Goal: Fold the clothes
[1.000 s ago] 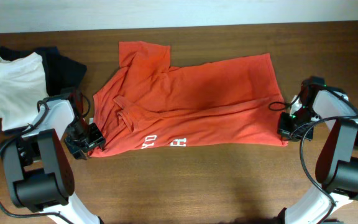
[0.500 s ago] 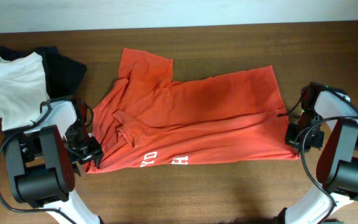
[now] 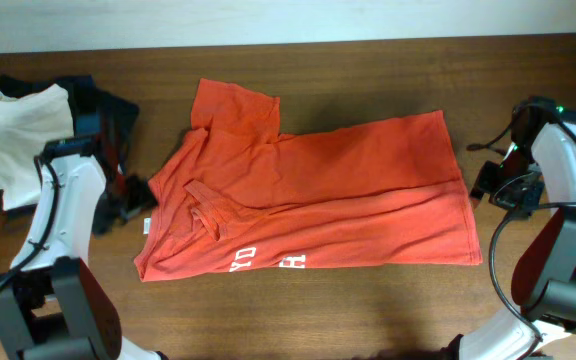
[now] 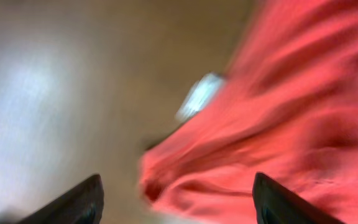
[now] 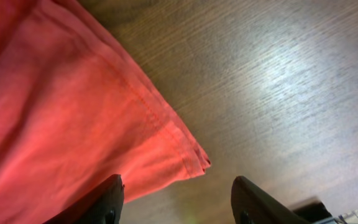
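The orange-red T-shirt [image 3: 308, 195] lies spread across the middle of the bench [image 3: 368, 310], with its white lettering along the near edge. The left pincer [image 4: 176, 202] is open and empty just off the shirt's left end. The right pincer [image 5: 178, 202] is open and empty beside the hem corner.

Orange-red clothes [image 3: 338, 190] with white letters [image 3: 243, 255] and a small white tag [image 4: 201, 96]. Plain white folded top [image 3: 23, 130]. Dark, almost black pile [image 3: 108, 105]. Brown counter [image 3: 368, 310] with thin wood lines. Black left hand [image 4: 176, 186], black right hand [image 5: 176, 183].
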`<state>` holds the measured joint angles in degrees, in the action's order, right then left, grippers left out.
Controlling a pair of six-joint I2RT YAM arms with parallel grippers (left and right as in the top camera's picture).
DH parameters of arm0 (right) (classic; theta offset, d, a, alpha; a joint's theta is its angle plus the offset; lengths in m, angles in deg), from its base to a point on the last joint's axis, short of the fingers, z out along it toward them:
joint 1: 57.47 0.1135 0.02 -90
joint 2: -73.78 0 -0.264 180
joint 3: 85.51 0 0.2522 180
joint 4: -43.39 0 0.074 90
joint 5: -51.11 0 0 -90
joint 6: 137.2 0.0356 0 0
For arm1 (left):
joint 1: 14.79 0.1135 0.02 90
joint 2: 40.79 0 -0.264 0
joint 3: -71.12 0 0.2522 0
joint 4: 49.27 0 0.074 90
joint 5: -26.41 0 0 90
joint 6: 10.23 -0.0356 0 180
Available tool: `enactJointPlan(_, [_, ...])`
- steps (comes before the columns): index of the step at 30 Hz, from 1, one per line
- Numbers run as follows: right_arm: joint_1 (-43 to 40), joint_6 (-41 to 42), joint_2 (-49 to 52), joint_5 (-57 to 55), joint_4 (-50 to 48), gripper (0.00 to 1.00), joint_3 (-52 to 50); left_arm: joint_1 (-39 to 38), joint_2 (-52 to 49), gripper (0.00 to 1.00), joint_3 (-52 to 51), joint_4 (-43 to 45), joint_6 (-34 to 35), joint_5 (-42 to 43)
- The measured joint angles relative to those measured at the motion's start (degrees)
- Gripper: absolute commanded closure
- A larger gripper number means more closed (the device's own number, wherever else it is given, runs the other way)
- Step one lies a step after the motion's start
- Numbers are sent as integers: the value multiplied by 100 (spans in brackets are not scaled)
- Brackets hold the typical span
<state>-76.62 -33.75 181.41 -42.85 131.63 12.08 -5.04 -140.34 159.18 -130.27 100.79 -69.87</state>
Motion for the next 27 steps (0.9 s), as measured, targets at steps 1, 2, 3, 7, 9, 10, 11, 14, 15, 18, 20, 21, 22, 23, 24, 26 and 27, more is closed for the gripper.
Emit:
enactJointPlan(1, [0,4,-22,24,92,41,103,-205,57,21,361,490,-352,415])
enactJointPlan(2, [0,0,-24,44,188,40,164,-332,72,21,455,769,-507,579])
enactJointPlan(3, [0,4,-24,52,258,41,195,-505,98,21,535,1303,-728,846])
enactJointPlan(7, [0,4,-24,83,398,41,216,-852,-74,18,789,2662,-1182,1484])
enactJointPlan(9, [0,4,-24,87,417,41,216,-857,-575,16,1152,3101,-1246,1558])
enactJointPlan(10, [0,2,-24,90,415,41,216,-857,-756,16,1213,3180,-1250,1578])
enactJointPlan(11, [0,2,-24,90,424,41,219,-857,-1040,16,1342,3460,-1252,1624])
enactJointPlan(14, [0,2,-24,101,420,40,221,-857,-1829,17,1576,4212,-1270,1683])
enactJointPlan(15, [0,4,-24,103,422,40,221,-857,-2048,18,1576,4389,-1268,1729])
enactJointPlan(18, [0,2,-24,105,420,40,221,-857,-2492,23,1587,5071,-1224,1812])
enactJointPlan(20, [0,2,-24,105,420,40,221,-857,-2699,23,1602,5460,-1174,1838])
enactJointPlan(21, [0,4,-24,105,417,40,221,-857,-2761,24,1604,5600,-1126,1838])
enactJointPlan(22, [0,0,-24,105,420,40,221,-857,-2824,24,1604,5722,-1064,1843])
enactJointPlan(23, [0,0,-24,105,417,40,221,-857,-2870,24,1604,5764,-1021,1849])
enactJointPlan(24, [0,4,-24,105,417,40,221,-857,-2942,27,1604,5814,-942,1853])
enactJointPlan(26, [0,4,-24,103,417,40,221,-857,-3180,32,1646,5976,-772,2050])
enactJointPlan(27, [0,4,-24,107,415,40,221,-857,-3204,35,1648,5984,-758,2116])
